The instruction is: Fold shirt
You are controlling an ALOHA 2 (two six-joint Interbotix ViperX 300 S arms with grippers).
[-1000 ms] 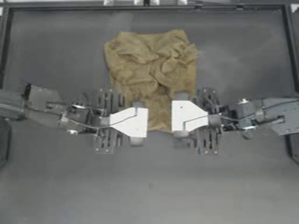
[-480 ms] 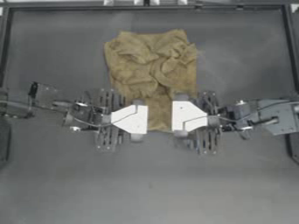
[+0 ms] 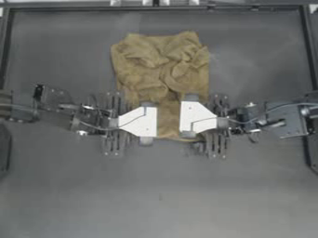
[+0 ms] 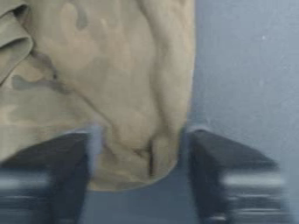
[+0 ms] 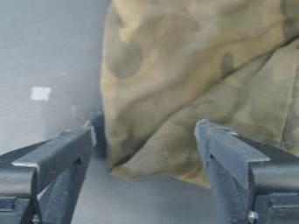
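The shirt point(image 3: 162, 69) lies crumpled in a tan heap on the far half of the table, its near hem reaching down between the two grippers. My left gripper point(image 3: 149, 122) hangs over the hem's left corner with its jaws open. In the left wrist view that corner of the shirt point(image 4: 116, 109) sits between the open fingers point(image 4: 58, 170). My right gripper point(image 3: 185, 117) is at the hem's right corner, also open. In the right wrist view the shirt point(image 5: 192, 87) edge runs between its spread fingers point(image 5: 234, 162). Neither gripper grips the cloth.
Bare dark table point(image 3: 162, 195) stretches in front of the grippers and on both sides of the shirt. A raised rim point(image 3: 155, 6) borders the far edge. A small pale mark point(image 5: 39, 92) shows on the table beside the shirt.
Both grippers have crept a little toward the far side, further onto the shirt's near hem. The shirt itself lies as before.
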